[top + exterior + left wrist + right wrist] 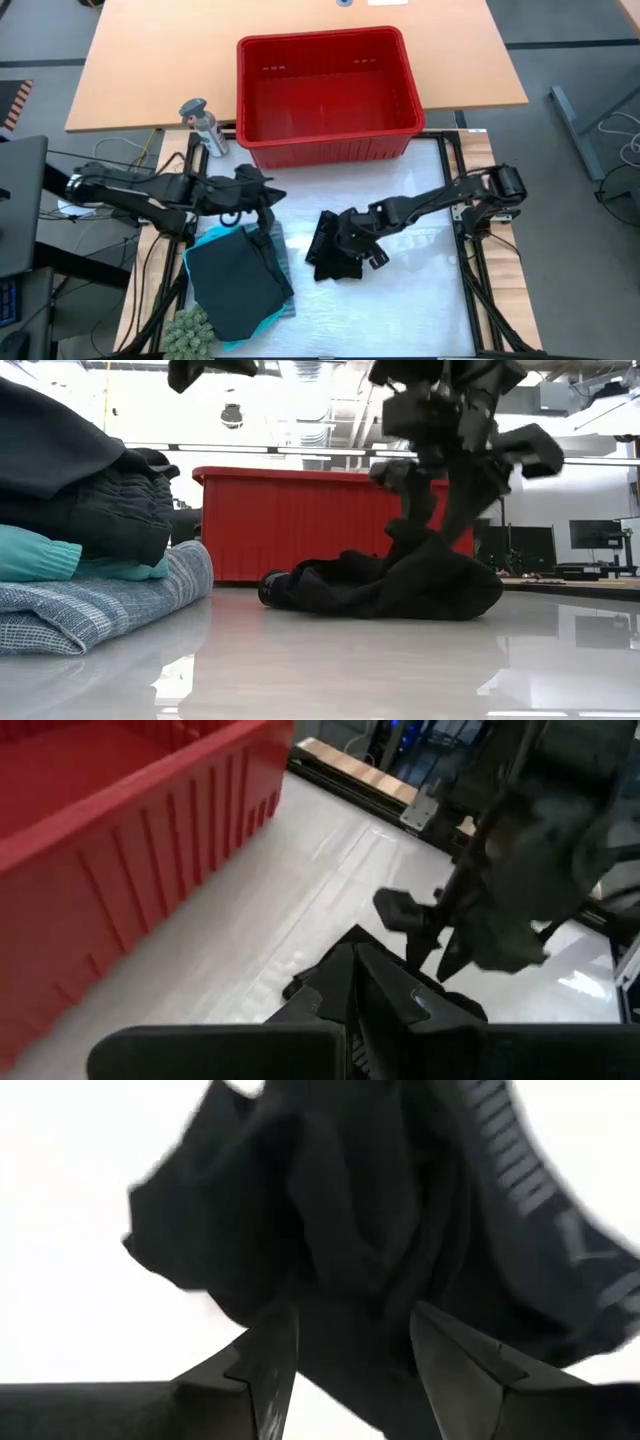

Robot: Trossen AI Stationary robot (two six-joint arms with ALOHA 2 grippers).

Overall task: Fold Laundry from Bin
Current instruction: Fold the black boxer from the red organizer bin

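The crumpled black cloth garment [335, 255] lies mid-table in front of the empty red plastic bin [325, 90], and the right gripper [345, 1345], fingers spread wide just above it, should pinch a loose edge of this limp, light, easily bunching fabric.

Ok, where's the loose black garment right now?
In the high view, the black garment lies mid-table under the right gripper, right of the folded stack, in front of the red bin.

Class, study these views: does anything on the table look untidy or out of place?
Yes: one black garment lies crumpled on the table under the right hand, unlike the folded stack by the left hand. The bin looks empty.
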